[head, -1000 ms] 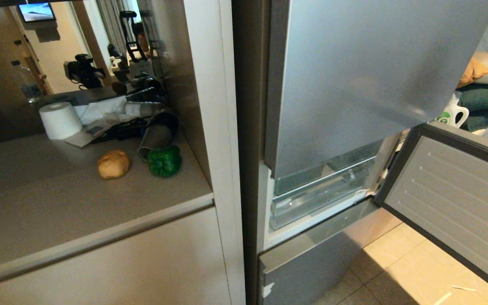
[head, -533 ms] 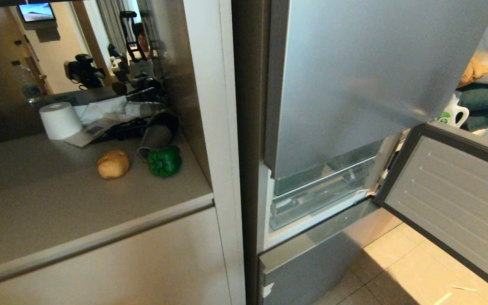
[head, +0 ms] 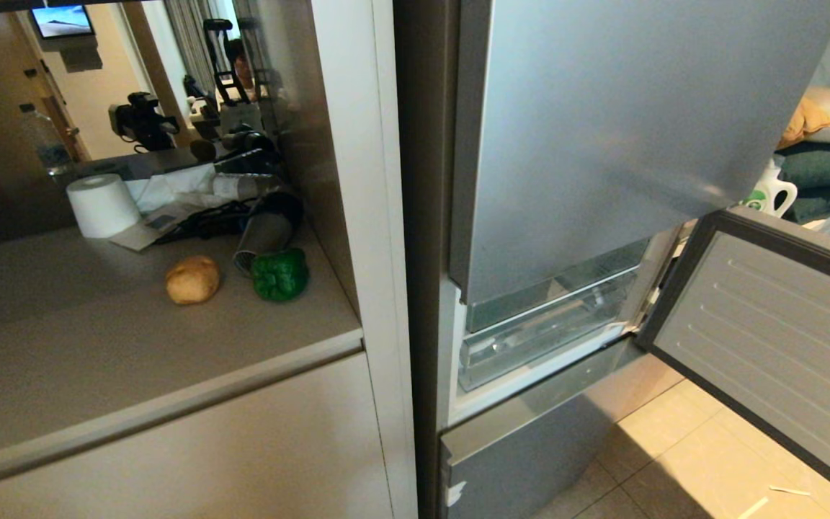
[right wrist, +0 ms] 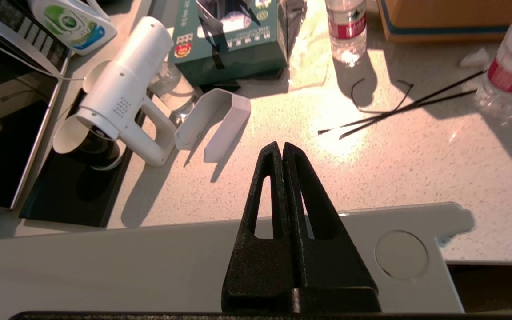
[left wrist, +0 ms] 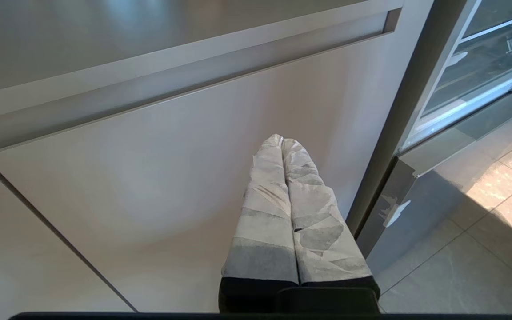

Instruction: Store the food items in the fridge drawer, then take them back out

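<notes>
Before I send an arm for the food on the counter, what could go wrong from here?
1. The bell pepper lies against a tipped cup amid cables, so a reach may snag the clutter.
2. The potato is rounded and could roll from a pinch.
3. The fridge drawer is still pushed in under the closed upper door, and the open door crowds the right side. Both the left gripper and right gripper are shut.

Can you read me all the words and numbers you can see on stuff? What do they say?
No text here can be read for sure.
Green box: printed writing and a round badge, too small and blurred to read.
Water bottles: red labels, print too small to read.
White jug: green and blue logo, no readable letters.
Screen on the wall: picture only, no words visible.
Green bell pepper, potato, fridge drawer: no writing.
</notes>
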